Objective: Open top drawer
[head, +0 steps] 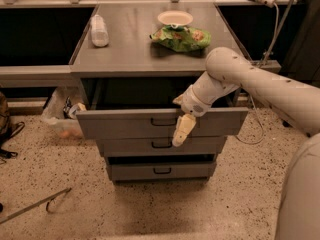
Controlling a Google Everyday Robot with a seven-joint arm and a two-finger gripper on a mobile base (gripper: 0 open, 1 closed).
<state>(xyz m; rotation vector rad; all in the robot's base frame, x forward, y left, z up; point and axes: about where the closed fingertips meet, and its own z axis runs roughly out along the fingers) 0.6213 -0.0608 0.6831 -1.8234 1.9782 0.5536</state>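
The wide grey metal top drawer [125, 125] juts toward me, front running left-right, contents hidden in shadow. My hand [182, 130] hangs against that front; it is fully open.

gripper [183, 129] before top drawer [120, 124], bowl [175, 18] behind bag [182, 38] on cabinet top [131, 51]
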